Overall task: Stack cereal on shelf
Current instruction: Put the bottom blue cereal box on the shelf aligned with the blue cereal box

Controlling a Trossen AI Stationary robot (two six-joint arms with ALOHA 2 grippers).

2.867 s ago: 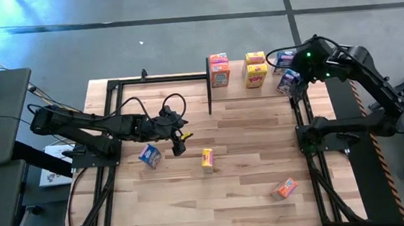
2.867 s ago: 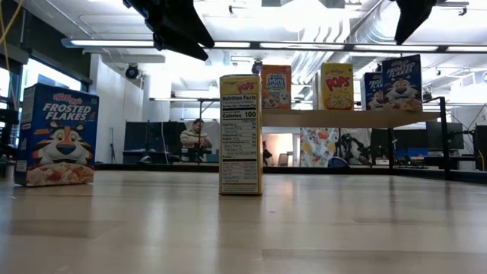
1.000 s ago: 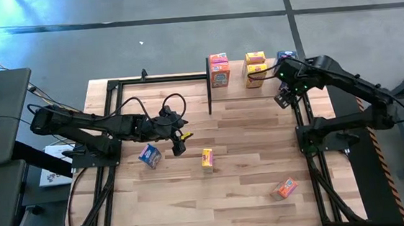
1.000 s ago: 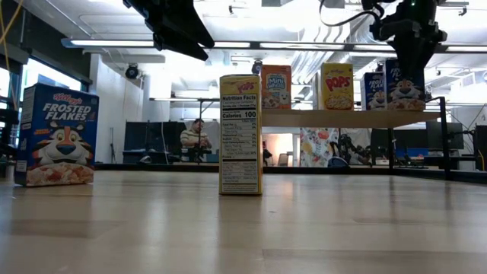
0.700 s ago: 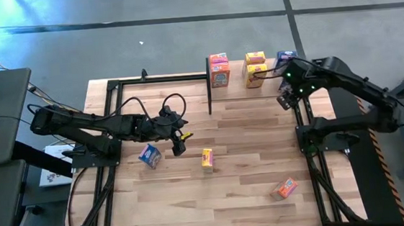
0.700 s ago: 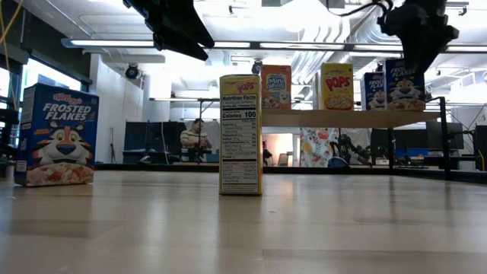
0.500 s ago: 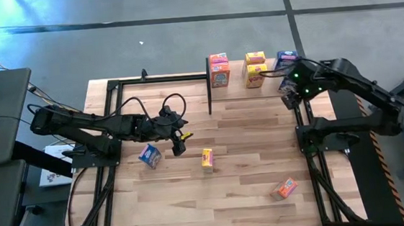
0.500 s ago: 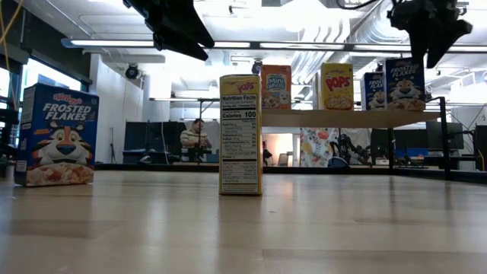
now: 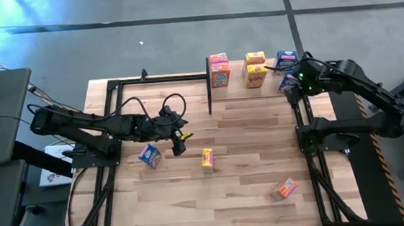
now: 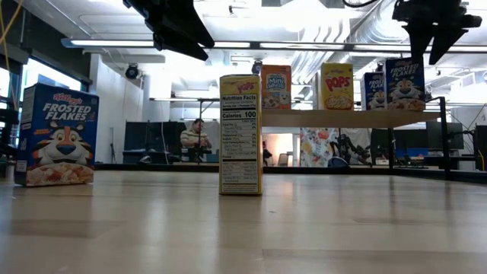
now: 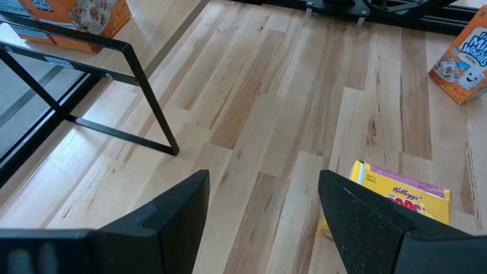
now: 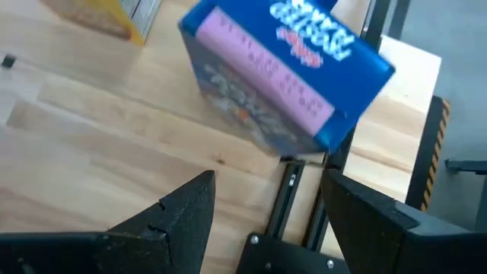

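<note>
My right gripper (image 9: pixel 295 85) hangs over the shelf's right end with its jaws spread and empty; a second ago it sat lower and nearer the yellow boxes, and in the low view it has since climbed clear of the blue box tops, its two fingers (image 10: pixel 440 42) now parted above them. The shelf (image 10: pixel 335 118) carries an orange-pink box (image 9: pixel 219 70), two yellow boxes (image 9: pixel 255 70) and two blue boxes (image 10: pixel 392 82) (the nearer blue box (image 12: pixel 285 76) fills my right wrist view, standing free below my open jaws); nearly three seconds ago that box was already on the shelf, out of my grip, and it still stands on the board, untouched.

My left gripper (image 9: pixel 177 142) waits over the middle of the surface (image 9: pixel 249 160), jaws spread and holding nothing, unchanged from the earlier frames; a yellow box (image 11: pixel 396 199) stands just ahead of it. A blue box (image 9: pixel 149 155) stands to its left on the surface; an orange-pink box (image 9: pixel 285 188) lies near the front right corner; none of these three has moved. A seated person (image 10: pixel 194 138) shows in the room beyond.
</note>
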